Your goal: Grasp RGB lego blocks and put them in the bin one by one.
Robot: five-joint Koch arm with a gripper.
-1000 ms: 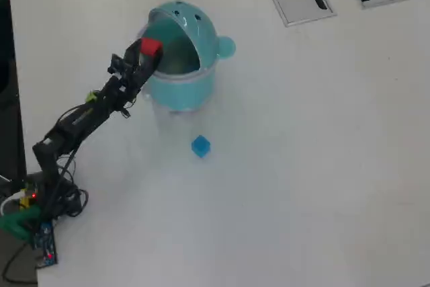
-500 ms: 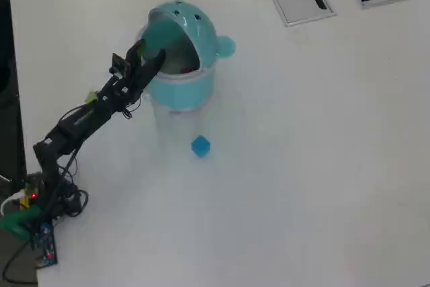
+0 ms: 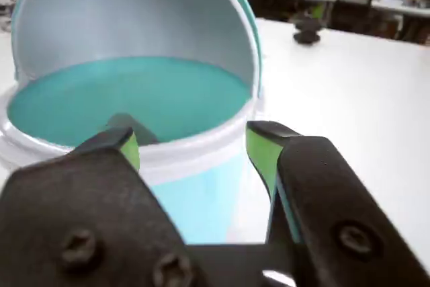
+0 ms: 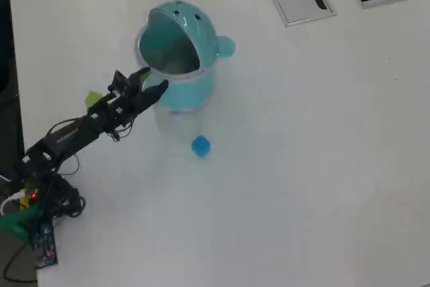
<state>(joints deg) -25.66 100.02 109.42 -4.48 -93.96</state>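
- Since a second ago the red block has left your pincer (image 4: 152,80); it went into the bin (image 4: 191,92), and the arm has drawn back from the rim.
- Pincer jaws stand apart with nothing between them, just beside the bin's wall in the wrist view.
- Bin lid (image 3: 134,15) is tipped open.
- Blue block (image 4: 200,146) lies on the bench (image 4: 309,166), near the bin's foot, apart from it.
- Yellow-green block (image 4: 93,98) shows beside the arm.
- Judgement: blocks are light, rigid, smooth plastic; pinch the blue one across two flat opposite faces, centred.
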